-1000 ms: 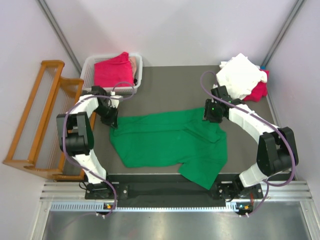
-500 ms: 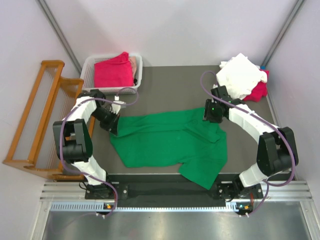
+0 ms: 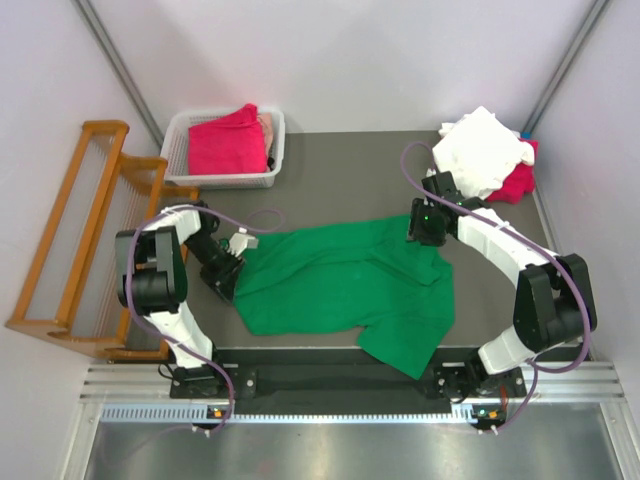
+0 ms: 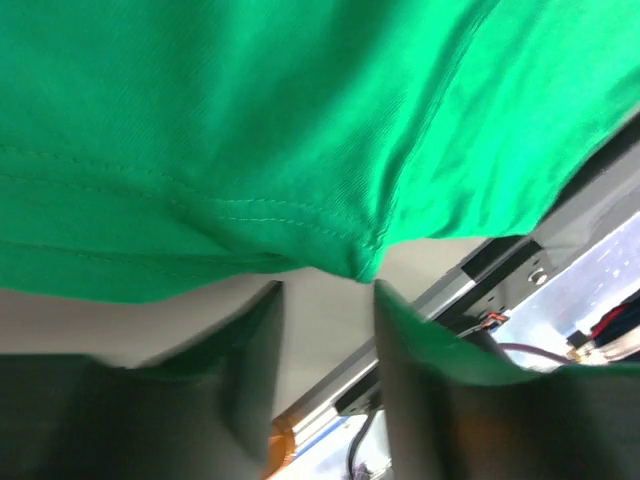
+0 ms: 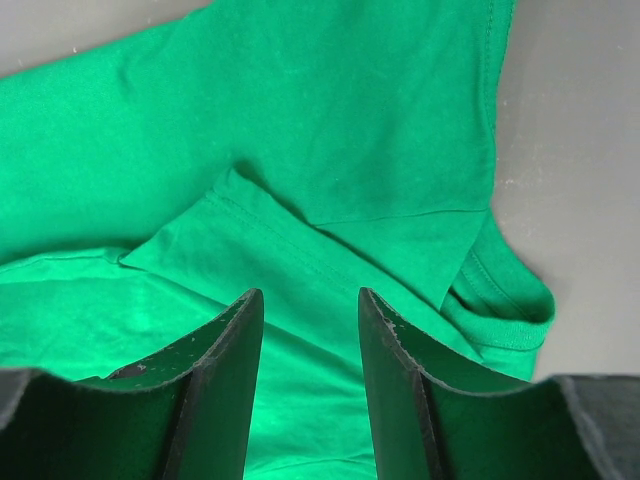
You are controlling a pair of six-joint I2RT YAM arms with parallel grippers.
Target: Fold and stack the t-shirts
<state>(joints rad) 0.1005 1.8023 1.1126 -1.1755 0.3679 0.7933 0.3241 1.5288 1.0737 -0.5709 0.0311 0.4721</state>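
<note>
Green t-shirt point(image 3: 340, 280) lies on the table point(image 3: 340, 180); left gripper point(image 4: 325, 330) and right gripper point(image 5: 310, 300) both spread.

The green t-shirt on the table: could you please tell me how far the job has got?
Done: nothing looks folded; a white cloth t-shirt lies crumpled over a crimson one at the far right. In hand: the green cloth t-shirt lies spread, left gripper open at its left edge, right gripper open over its right end. Left: folding it, plus the crimson t-shirts in the white slatted plastic basket.
</note>
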